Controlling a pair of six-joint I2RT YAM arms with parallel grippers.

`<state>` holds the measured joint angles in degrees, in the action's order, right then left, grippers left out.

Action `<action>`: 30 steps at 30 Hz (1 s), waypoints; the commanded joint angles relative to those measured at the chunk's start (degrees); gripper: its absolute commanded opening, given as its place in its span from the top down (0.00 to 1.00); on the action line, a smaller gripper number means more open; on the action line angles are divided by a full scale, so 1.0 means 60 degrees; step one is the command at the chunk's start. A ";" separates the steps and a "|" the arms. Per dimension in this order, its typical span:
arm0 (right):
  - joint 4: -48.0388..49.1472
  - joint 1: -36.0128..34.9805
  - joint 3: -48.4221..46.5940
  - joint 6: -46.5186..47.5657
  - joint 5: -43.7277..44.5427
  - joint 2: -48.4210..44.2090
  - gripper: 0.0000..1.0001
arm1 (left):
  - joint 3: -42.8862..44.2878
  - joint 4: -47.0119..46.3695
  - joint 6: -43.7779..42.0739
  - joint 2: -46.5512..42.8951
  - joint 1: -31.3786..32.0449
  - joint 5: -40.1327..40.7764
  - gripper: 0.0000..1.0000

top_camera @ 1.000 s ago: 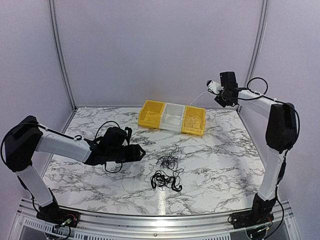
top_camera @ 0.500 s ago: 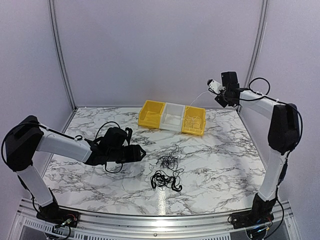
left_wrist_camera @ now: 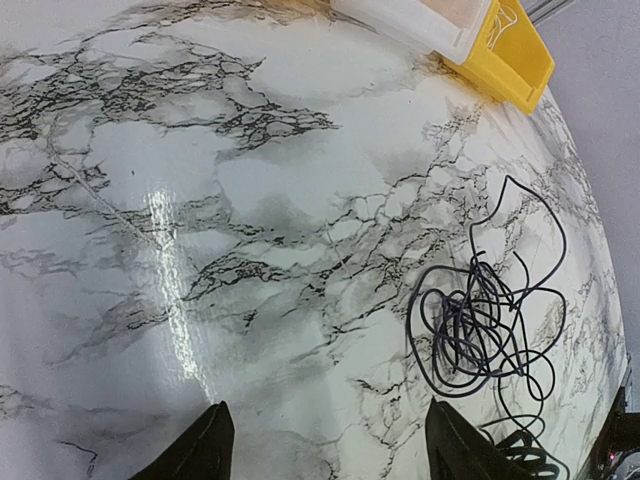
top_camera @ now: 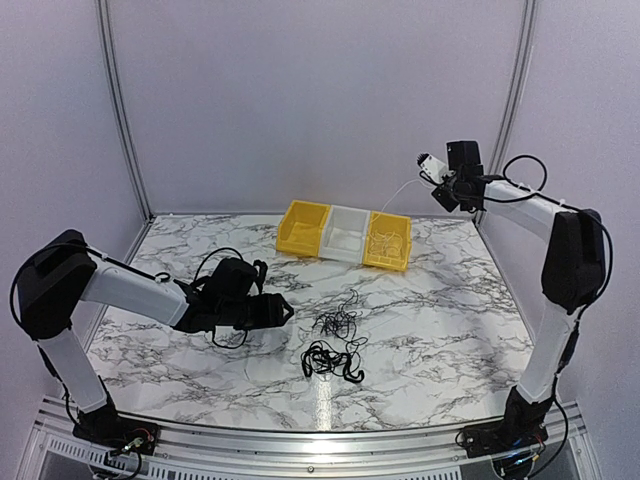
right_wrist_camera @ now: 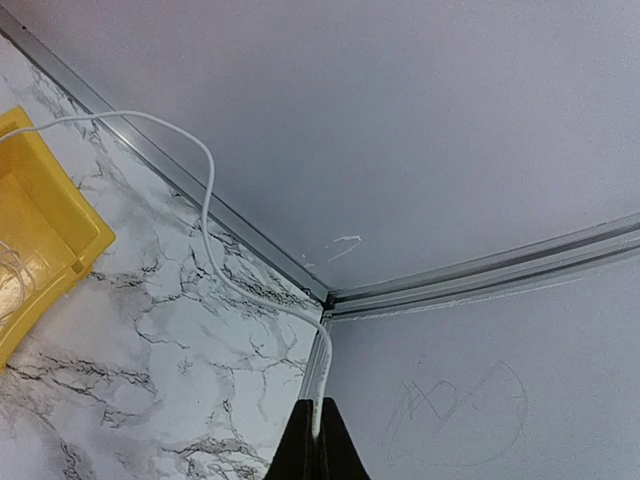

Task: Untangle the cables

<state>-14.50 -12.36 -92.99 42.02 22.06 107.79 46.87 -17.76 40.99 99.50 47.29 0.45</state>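
Pinching the white cable (right_wrist_camera: 210, 185), my right jaws showed their grip only at the wrist view's bottom; left jaws stood spread over marbled desk (left_wrist_camera: 250, 180), pale walls (top_camera: 320, 100) around.

No text, label, brand or number can be read anywhere; a faint scribble (right_wrist_camera: 455, 415) on the wall (right_wrist_camera: 400, 120) is illegible.

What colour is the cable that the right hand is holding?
White. The cable shows best in the right wrist view, pinched in the right hand.
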 commanded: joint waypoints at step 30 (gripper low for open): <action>0.0146 0.0597 0.0487 -0.0252 0.0422 -0.0519 1.00 | 0.0571 -0.0175 -0.0008 0.0578 -0.0056 -0.0631 0.32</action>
<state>-11.51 -8.67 -88.20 41.74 24.03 103.11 48.95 -18.13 40.99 102.37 47.29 -2.59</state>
